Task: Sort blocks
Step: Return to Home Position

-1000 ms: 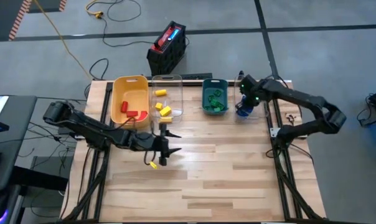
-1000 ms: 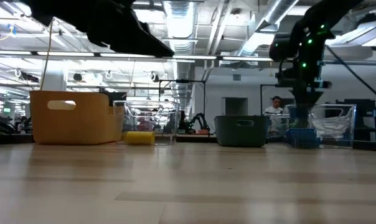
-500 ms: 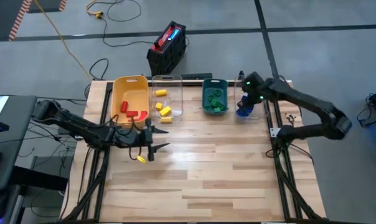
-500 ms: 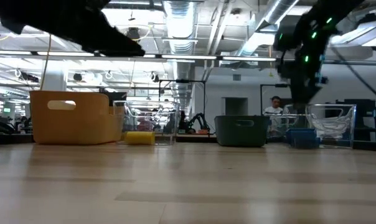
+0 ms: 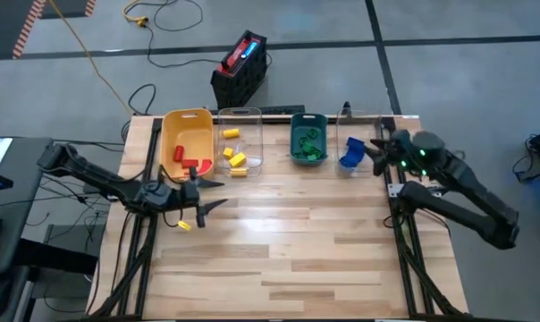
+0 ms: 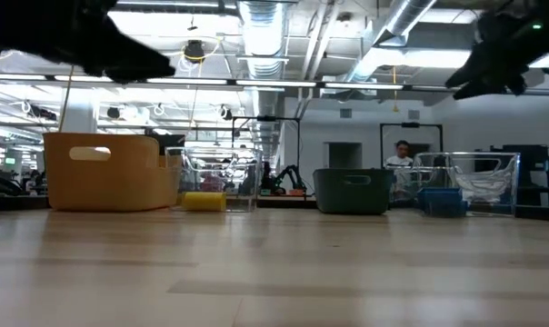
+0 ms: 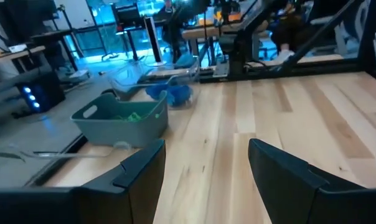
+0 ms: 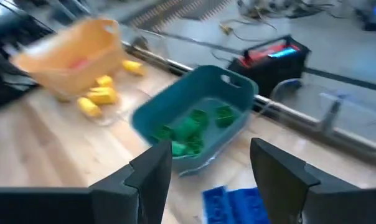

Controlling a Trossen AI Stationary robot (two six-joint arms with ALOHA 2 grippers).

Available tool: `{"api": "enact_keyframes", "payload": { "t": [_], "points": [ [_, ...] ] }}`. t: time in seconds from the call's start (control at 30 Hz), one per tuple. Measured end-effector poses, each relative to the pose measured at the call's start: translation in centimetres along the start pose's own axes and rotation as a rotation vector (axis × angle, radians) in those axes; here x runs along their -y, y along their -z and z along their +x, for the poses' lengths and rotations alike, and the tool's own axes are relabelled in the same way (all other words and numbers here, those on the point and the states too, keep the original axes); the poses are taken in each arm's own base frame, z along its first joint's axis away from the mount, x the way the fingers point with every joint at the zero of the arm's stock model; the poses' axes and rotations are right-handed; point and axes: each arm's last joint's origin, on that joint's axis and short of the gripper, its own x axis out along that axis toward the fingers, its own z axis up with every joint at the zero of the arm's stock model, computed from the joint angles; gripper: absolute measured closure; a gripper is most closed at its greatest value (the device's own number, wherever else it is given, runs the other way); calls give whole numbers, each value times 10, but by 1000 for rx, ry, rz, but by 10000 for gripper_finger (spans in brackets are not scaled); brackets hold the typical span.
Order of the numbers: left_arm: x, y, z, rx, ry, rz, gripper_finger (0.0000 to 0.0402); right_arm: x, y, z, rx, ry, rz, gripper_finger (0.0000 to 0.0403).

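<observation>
Overhead, four bins stood in a row along the far edge of the table: a yellow bin, a left transparent bin, a teal bin and a right transparent bin. Red blocks lay in the yellow bin, yellow blocks in the left transparent one, green blocks in the teal one, and blue blocks in the right transparent one. Open wood stretched from the bins to the near edge. The left gripper hung just in front of the yellow bin, its fingers spread and empty. The right gripper hung near the table's right edge, just beside the right transparent bin.

From table height, both arms showed only in the top corners. One yellow block lay flat, its long side across the view. A person stood far behind.

Each wrist camera showed its own fingers parted, gripping nothing. The green and blue blocks lay heaped, so their directions could not be told.
</observation>
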Motion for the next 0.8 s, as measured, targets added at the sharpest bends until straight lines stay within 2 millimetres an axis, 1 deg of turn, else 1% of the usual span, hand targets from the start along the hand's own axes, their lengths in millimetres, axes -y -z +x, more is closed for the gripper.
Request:
{"api": "enact_keyframes", "payload": {
  "t": [0.07,0.1,0.17,0.23,0.33,0.37,0.57,0.6,0.7,0.8],
  "points": [
    [-1,9,-5,19,2,-23,178,-1,9,-9,59,-56,25,173],
    [-2,15,-7,26,1,-37,178,-2,9,-15,114,-90,46,173],
    [-3,24,-11,39,-1,-64,178,-2,8,-25,234,-133,165,174],
    [-5,27,-13,43,-15,-72,178,-2,7,-32,347,-177,244,177],
    [-5,27,-13,49,-23,-54,178,-3,6,-36,525,-278,259,184],
    [-5,27,-13,49,-20,-45,178,-3,9,-34,566,-308,256,187],
    [0,26,-15,53,24,-42,178,-13,29,-2,725,-457,241,195],
    [1,26,-15,54,35,-46,178,-14,35,3,743,-476,237,196],
    [5,26,-18,54,58,-60,178,-14,45,7,827,-507,232,196],
    [10,28,-20,43,58,-41,183,-15,55,13,838,-518,208,196]
  ]
}}
